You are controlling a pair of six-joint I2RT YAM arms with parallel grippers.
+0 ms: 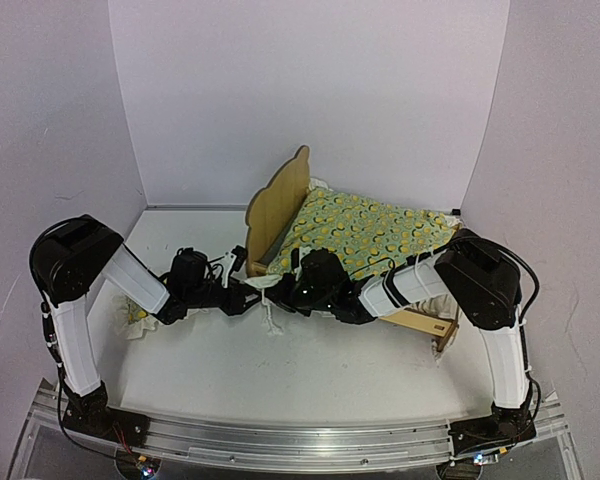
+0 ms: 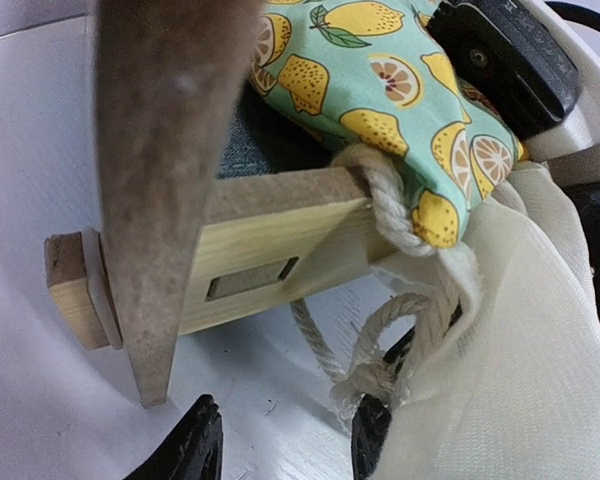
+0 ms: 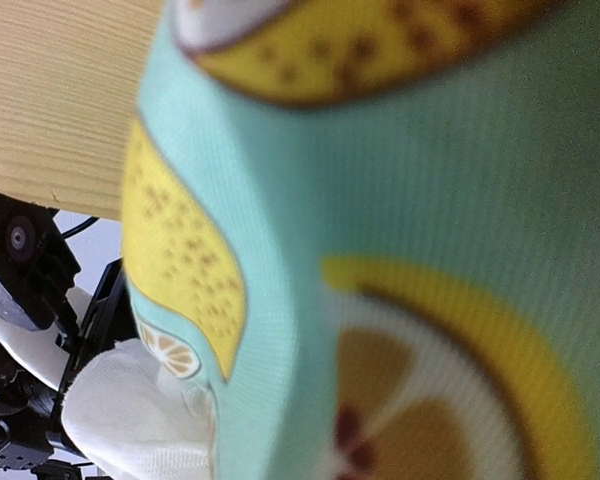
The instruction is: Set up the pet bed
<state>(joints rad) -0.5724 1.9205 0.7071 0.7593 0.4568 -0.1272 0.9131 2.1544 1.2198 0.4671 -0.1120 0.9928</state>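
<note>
Top external view: the pet bed [image 1: 420,322] is seen standing on the back half of the table [image 1: 310,370], from the middle toward the right edge. Its headboard [image 1: 277,205] is turned to the left edge and its foot to the right, so the long axis is laid across the table, slanted slightly toward the near right corner. The quilt [image 1: 370,230] is already spread over it. Its near headboard corner is judged unfinished, and what seems the pillow [image 1: 135,315] is left by the left edge. The left gripper [image 2: 280,445] is held half open with nothing gripped, a cord [image 2: 380,200] just beside it. The right gripper [image 1: 285,292] is shut; a pinch on the quilt cannot be told.
</note>
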